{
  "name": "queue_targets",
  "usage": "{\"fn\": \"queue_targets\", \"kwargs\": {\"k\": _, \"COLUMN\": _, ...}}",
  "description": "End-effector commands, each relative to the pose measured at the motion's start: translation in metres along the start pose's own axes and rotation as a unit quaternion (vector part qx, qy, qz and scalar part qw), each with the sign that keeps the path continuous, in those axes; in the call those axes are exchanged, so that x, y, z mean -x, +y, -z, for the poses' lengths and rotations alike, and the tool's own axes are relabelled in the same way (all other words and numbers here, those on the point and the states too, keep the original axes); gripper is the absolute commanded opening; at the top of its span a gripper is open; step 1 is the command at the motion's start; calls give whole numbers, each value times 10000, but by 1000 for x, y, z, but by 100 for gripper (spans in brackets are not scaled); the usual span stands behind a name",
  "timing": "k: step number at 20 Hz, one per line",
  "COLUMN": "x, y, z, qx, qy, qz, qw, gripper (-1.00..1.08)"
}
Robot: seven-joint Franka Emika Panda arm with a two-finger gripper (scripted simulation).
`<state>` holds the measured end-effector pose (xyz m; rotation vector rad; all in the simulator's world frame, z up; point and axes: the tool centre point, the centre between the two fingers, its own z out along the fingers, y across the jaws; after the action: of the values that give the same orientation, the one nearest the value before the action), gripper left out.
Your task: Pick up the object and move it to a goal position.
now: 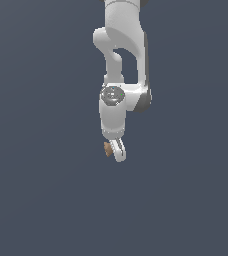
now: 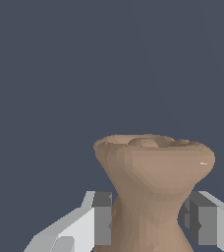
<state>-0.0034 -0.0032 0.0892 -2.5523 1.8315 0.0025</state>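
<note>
Gripper (image 2: 148,224) pads clamp tan spool (image 2: 151,187) waist.

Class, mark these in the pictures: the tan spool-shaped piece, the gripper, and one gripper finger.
Spool piece (image 2: 151,197): wrist view, on its narrow waist.
Gripper (image 1: 117,151): exterior view, midway between its fingertips, beside the piece.
Finger (image 2: 102,224): wrist view, on the grey pad at the piece's side.

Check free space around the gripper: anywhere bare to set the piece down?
Plain grey surface runs bare on every side of the arm in the exterior view: its left, its right and below the gripper. The only crowding is at the gripper itself, where the tan object sits between the fingers. No goal marker shows.
</note>
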Motion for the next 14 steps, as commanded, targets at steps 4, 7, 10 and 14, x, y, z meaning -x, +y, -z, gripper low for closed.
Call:
{"fn": "queue_targets", "kwargs": {"k": 4, "x": -44, "y": 22, "z": 42, "qx": -7, "qy": -1, "qz": -8, "qw": 10000, "gripper": -100}}
{"fn": "queue_targets", "kwargs": {"k": 7, "x": -68, "y": 34, "z": 65, "qx": -6, "qy": -2, "qz": -10, "qw": 10000, "gripper": -100}}
{"fn": "queue_targets", "kwargs": {"k": 10, "x": -88, "y": 43, "z": 84, "qx": -5, "qy": 0, "qz": -9, "qw": 10000, "gripper": -100}}
{"fn": "queue_targets", "kwargs": {"k": 14, "x": -107, "y": 50, "z": 102, "qx": -5, "qy": 3, "qz": -8, "qw": 10000, "gripper": -100}}
